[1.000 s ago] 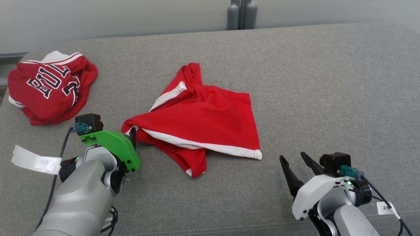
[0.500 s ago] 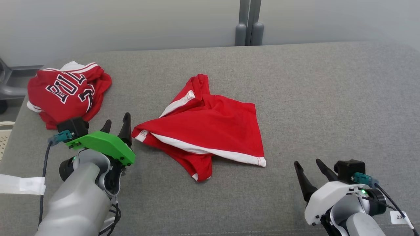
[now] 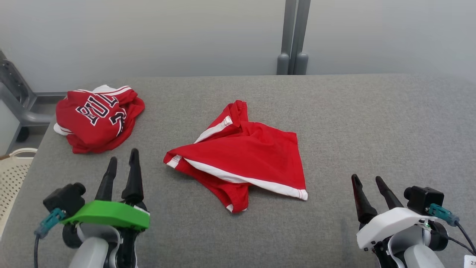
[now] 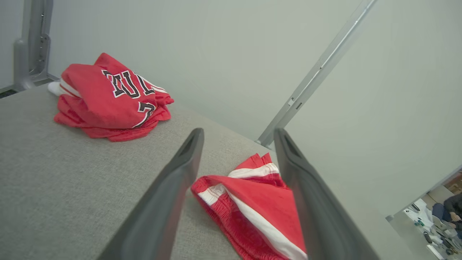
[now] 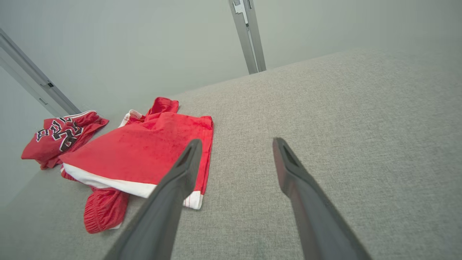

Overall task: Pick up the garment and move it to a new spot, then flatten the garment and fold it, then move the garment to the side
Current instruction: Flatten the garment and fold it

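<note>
Red shorts (image 3: pixel 241 160) with white trim: rumpled, partly doubled over, mid-way along the grey padded surface (image 3: pixel 372 119). Lies clear of both tools. Left gripper (image 3: pixel 123 156): front left, fingers parted, empty, near the shorts' left corner, not touching. Right gripper (image 3: pixel 367 179): front right, likewise parted and empty, well apart from the shorts. Red lettered jersey (image 3: pixel 98 119): bunched at far left corner. Pale basket (image 3: pixel 15 175): beyond left edge.

Soft, even, bright indoor light
No glare; faint shadows under the red shorts (image 3: pixel 241 163); wide-angle wrist views slant the wall post (image 4: pixel 317 72) toward the edges; close fingers (image 4: pixel 168 195) slightly blurred.
</note>
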Tool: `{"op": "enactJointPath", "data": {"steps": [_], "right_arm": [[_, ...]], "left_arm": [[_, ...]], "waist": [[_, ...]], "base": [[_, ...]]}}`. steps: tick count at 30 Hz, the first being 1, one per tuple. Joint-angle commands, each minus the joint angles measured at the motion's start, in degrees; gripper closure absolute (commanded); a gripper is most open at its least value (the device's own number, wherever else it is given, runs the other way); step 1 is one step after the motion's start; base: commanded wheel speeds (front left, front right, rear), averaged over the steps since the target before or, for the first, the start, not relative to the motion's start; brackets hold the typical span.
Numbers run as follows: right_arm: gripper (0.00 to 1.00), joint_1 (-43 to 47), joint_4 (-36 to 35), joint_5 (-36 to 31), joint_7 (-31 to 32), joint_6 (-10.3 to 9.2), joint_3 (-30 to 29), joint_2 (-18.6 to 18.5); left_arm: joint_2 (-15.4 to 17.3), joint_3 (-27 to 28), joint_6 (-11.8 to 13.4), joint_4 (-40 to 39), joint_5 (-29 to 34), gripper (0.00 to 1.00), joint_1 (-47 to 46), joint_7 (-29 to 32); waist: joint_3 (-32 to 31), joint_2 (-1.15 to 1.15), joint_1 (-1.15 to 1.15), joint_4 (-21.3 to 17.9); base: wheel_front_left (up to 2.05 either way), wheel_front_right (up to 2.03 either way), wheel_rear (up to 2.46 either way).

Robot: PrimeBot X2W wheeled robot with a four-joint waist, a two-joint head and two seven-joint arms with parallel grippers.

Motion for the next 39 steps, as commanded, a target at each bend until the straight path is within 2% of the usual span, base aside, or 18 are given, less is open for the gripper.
{"op": "enactJointPath", "data": {"steps": [1,2,4,7,15,21,27,35,39], "right_arm": [[0.00,0.5,-0.2,0.4,-0.5,0.00,0.2,-0.2],[0.00,0.6,-0.4,0.9,-1.3,0.00,0.5,-0.2],[0.00,0.7,-0.8,2.4,-2.3,0.00,1.3,-0.2],[0.00,1.4,-1.0,3.6,-3.7,-0.01,1.7,-0.3],[0.00,2.0,-0.2,-3.9,-2.7,0.00,1.8,-0.2],[0.00,2.8,0.1,-7.8,-2.1,0.00,0.6,-0.2],[0.00,3.0,-0.6,-7.4,-1.7,0.00,0.4,-0.2],[0.00,2.1,-0.8,-8.0,-0.7,0.00,0.4,-0.2],[0.00,2.2,-1.1,-8.7,-0.1,0.00,0.3,-0.2]], "left_arm": [[0.1,0.6,0.8,-0.5,1.1,0.00,1.1,0.0],[-0.1,1.4,1.9,-1.7,2.5,0.00,2.3,0.0],[-0.6,1.6,2.5,-3.9,5.1,0.00,4.6,0.0],[0.6,1.2,3.0,-7.2,10.4,0.00,7.4,0.0],[2.0,-0.2,4.6,-9.1,18.4,0.00,12.1,0.0],[3.4,-2.2,3.4,-8.3,19.6,0.00,13.6,0.8],[3.4,-2.8,2.6,-7.9,19.2,0.00,12.5,0.7],[3.8,-3.2,3.4,-6.9,20.1,0.00,11.2,1.3],[4.9,-3.9,5.4,-6.1,22.3,0.00,10.7,1.8]], "waist": [[-0.5,0.00,0.00,0.5],[-0.6,0.00,0.00,0.8],[-0.9,0.00,0.00,1.2],[-1.4,0.00,0.00,2.1],[-1.7,0.00,0.00,2.9],[-1.3,0.00,0.00,3.3],[-0.9,0.00,0.00,3.5],[-0.5,0.00,0.00,3.3],[-0.1,0.00,0.00,3.2]], "base": [[0.00,0.00,0.00],[0.00,0.00,0.00],[0.00,0.00,0.00],[0.00,0.00,0.00],[0.00,0.00,0.00],[0.00,0.00,0.00],[0.00,0.00,0.00],[0.00,0.00,0.00],[0.00,0.00,0.00]]}}
